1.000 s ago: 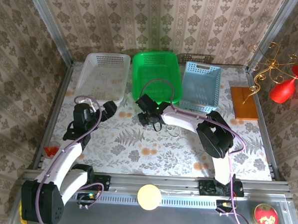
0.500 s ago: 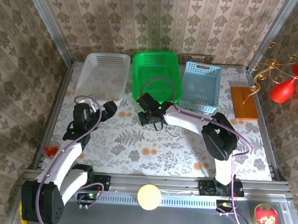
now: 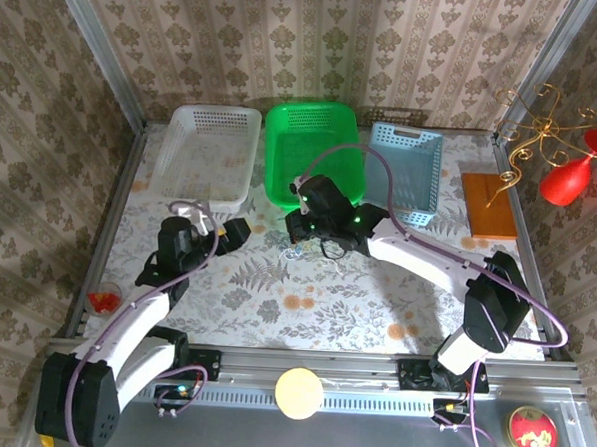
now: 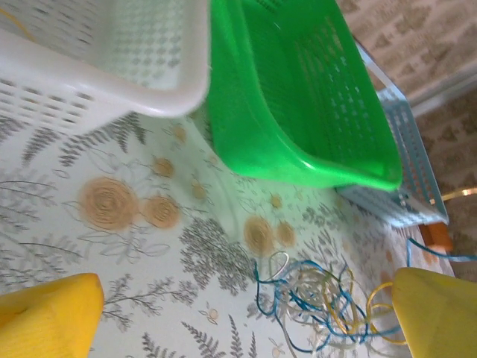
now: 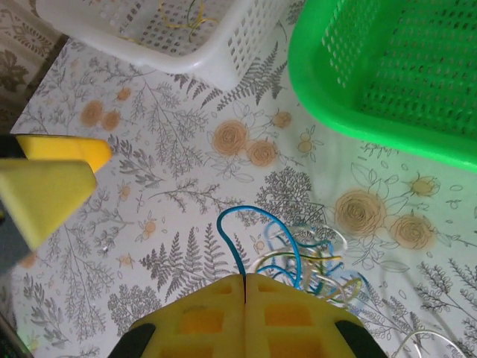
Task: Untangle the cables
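Both grippers are near the cables (image 4: 320, 306), a loose heap on the surface (image 5: 149, 246) just before the green basket (image 5: 387, 67): my right gripper (image 5: 244, 283), closed on one blue cable (image 5: 252, 222), hangs over it, and my left gripper (image 3: 235, 230), jaws spread wide, has it close on its right.

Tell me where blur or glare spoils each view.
Top external: evenly lit and sharp, with soft arm shadows on the table. Left wrist: the white basket has a smeared, out-of-focus near rim; the cables stay readable. Right wrist: the green basket glows overexposed, tinting the table beside it green.
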Robot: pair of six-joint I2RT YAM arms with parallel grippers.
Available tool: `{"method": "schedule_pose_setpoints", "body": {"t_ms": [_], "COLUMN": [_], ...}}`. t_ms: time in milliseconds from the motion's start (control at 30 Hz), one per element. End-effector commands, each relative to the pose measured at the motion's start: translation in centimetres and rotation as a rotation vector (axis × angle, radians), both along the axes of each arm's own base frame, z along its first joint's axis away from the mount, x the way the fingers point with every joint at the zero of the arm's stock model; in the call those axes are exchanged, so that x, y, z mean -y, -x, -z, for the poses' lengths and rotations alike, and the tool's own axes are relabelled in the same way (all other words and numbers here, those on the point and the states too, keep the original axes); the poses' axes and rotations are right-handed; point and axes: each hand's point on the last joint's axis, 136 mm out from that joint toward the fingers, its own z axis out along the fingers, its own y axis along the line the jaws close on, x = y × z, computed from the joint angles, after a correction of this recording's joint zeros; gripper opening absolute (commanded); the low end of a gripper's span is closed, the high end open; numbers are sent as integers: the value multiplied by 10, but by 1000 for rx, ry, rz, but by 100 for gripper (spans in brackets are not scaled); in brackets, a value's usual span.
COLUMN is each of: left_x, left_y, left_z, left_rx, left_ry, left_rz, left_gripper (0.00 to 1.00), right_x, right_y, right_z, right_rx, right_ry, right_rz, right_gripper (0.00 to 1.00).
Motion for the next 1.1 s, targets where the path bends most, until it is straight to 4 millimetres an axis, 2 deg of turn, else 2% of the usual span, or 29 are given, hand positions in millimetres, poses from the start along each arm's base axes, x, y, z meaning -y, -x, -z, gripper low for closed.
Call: {"method": "schedule_pose_setpoints", "body": {"t_ms": [0,400,600,800,900,1000,1067], "left_x": [19,69,96,115,122,127,128], "left_y": [5,20,19,6,-5,-11,-11], "left_z": [-11,9,17,25,28,38,47], "left_rx": [125,192,215,225,236,220,199], "left_ry": [-33,-133,-162,-182,-177,-181,-184], "left_rz": [97,290,378,405,394,399,407], "left_gripper": [100,100,100,99,89,72,61], "right_x": [-3,0,-1,-6,-7,-5,0], "right_y": [1,4,4,6,8,6,1], "right_z": [-8,0,0,-6,-10,-22,-37], "right_rx": [-31,-69,-79,-93,-101,-109,-113], "right_ry": [-98,-155,-180,-236,-267,-327,-400], "right_rz": [2,17,23,23,23,32,45], "right_gripper": [0,0,0,0,0,0,0]}}
